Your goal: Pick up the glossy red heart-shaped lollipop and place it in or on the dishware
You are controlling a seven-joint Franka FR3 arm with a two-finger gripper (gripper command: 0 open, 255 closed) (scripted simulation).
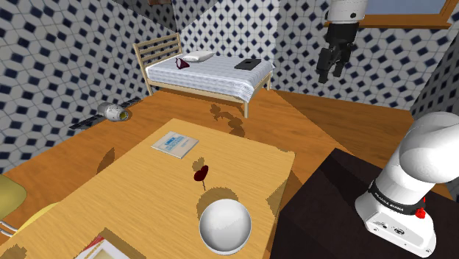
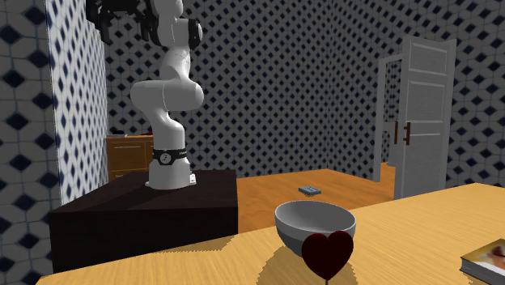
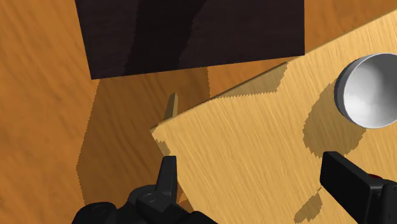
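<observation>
Lollipop: dark glossy red heart on a thin pale stick, on the wooden tabletop, stick end pointing down. Not held. Bowl: plain white-grey, round, upright, empty, near the tabletop edge. Lollipop just beside the bowl, apart from it.

On the table, the lollipop stands between bowl and book, seemingly touching neither.
</observation>
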